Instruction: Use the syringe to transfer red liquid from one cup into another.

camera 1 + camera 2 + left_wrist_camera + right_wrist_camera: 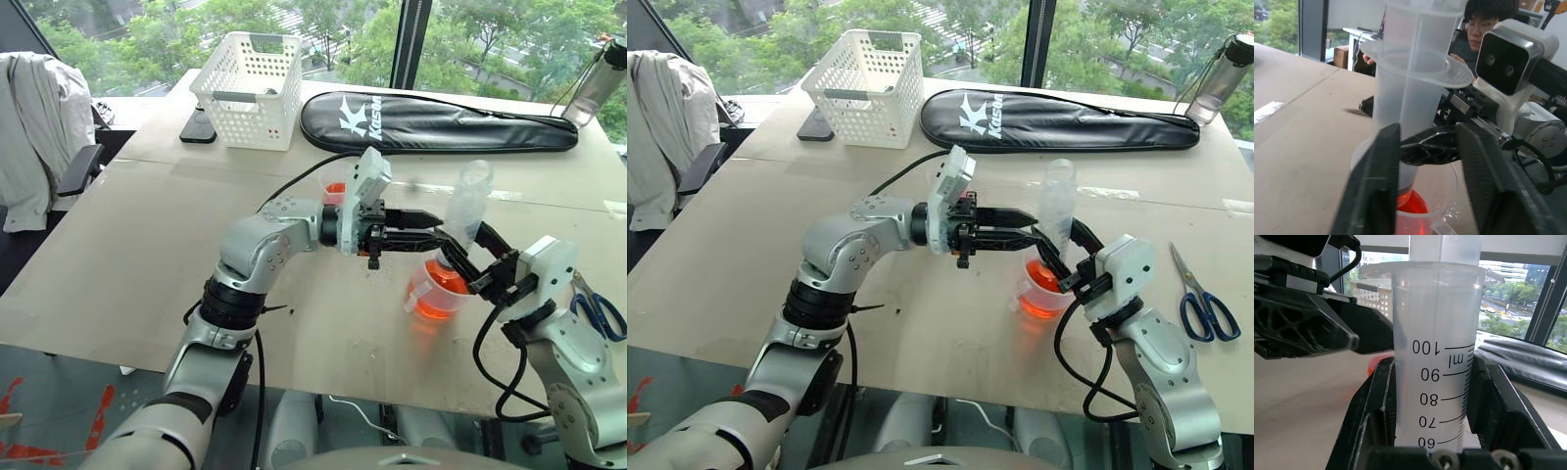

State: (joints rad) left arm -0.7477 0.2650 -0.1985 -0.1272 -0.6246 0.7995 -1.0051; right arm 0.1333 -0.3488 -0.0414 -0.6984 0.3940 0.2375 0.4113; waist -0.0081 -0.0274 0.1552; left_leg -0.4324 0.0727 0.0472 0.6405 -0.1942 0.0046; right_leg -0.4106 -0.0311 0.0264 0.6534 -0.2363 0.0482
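The clear syringe (468, 201) stands upright with its tip down inside the wider handled cup (438, 294), which holds red liquid (436, 305). My right gripper (460, 240) is shut on the syringe's barrel; the right wrist view shows both fingers (1371, 406) pressed against the graduated barrel (1437, 357). From the left, my left gripper (436, 230) reaches in level, open, its tips just short of the barrel's upper part. The small handle-less cup (335, 193), with some red liquid in it, stands behind the left wrist, partly hidden.
A white basket (250, 88), a dark phone (198, 127) and a long black racket bag (441, 122) lie at the table's back. Blue scissors (598, 313) lie by the right edge, and a bottle (598, 83) stands far right. A person (1488, 14) sits beyond the table.
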